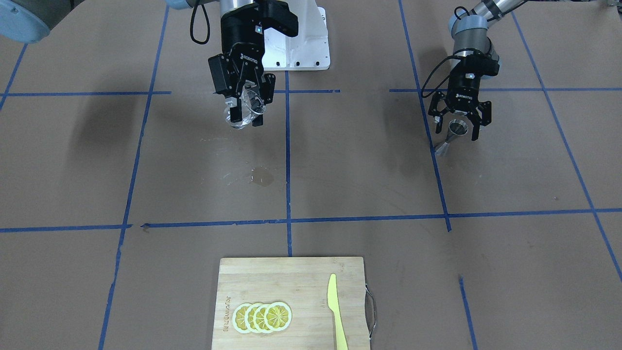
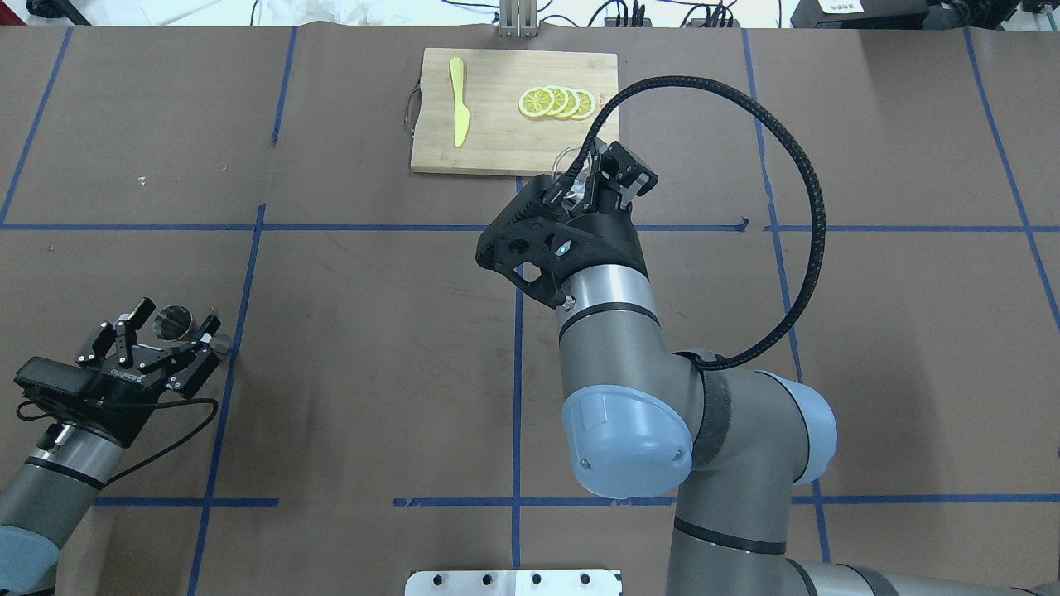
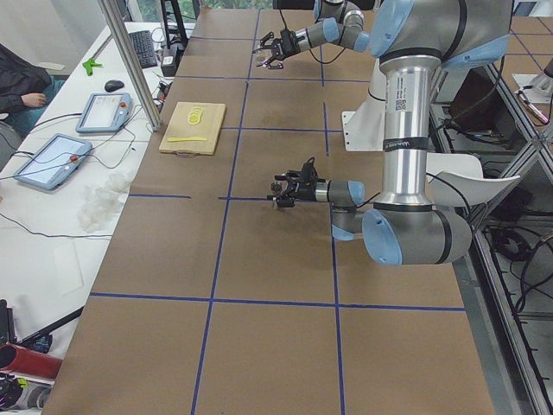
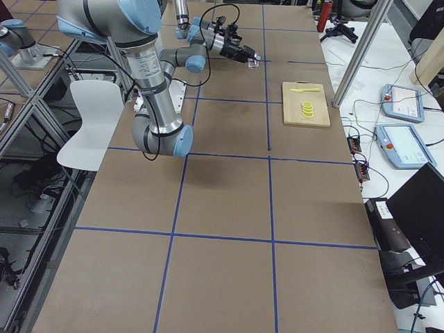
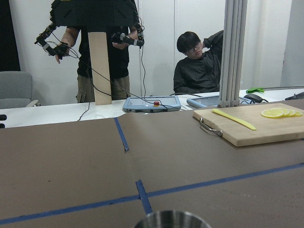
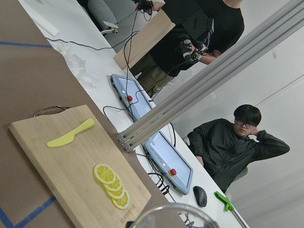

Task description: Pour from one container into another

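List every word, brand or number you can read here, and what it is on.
"ROBOTIQ": on the left hand.
"ROBOTIQ": on the right hand.
Brand mark on the board: too blurred to read.
Label on one arm: too small to read.

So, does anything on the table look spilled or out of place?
A small shiny patch beside the middle tape line looks like spilled liquid. Also, the right gripper holds the glass cup tilted, far from the jigger.
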